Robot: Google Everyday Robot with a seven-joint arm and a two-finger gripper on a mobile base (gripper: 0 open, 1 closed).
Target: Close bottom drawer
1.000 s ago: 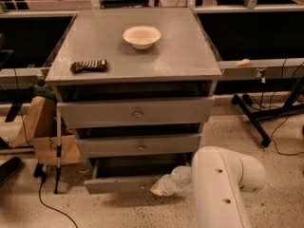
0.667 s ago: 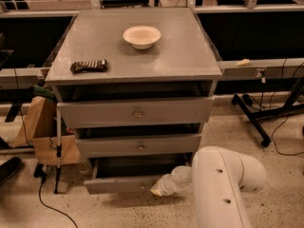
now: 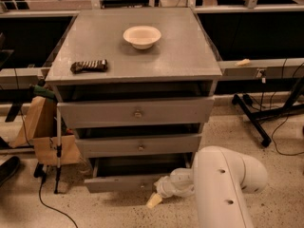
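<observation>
the gripper (image 3: pixel 154 201) hangs low at the front of the cabinet (image 3: pixel 185 56), its cream tip pointing down and to the left, just beside the right half of the bottom drawer (image 3: pixel 118 183). whether it is open or closed cannot be told from this view, and whether the tip touches the drawer front cannot be told either.

against a second ago, the tip has dropped and tilted downward; it was level with the drawer front then, and now sits at or below its lower edge, near the floor. the bulky white arm (image 3: pixel 223 184) behind it has hardly shifted.

the bottom drawer itself has not moved. it is still pulled out, its slim front well forward of the middle drawer (image 3: pixel 140 146) and the top drawer (image 3: pixel 137 113), with a dark gap showing inside.

so the closing seems not yet begun. a tip this low may slide under the front rather than push it, so it likely needs to rise first.
</observation>
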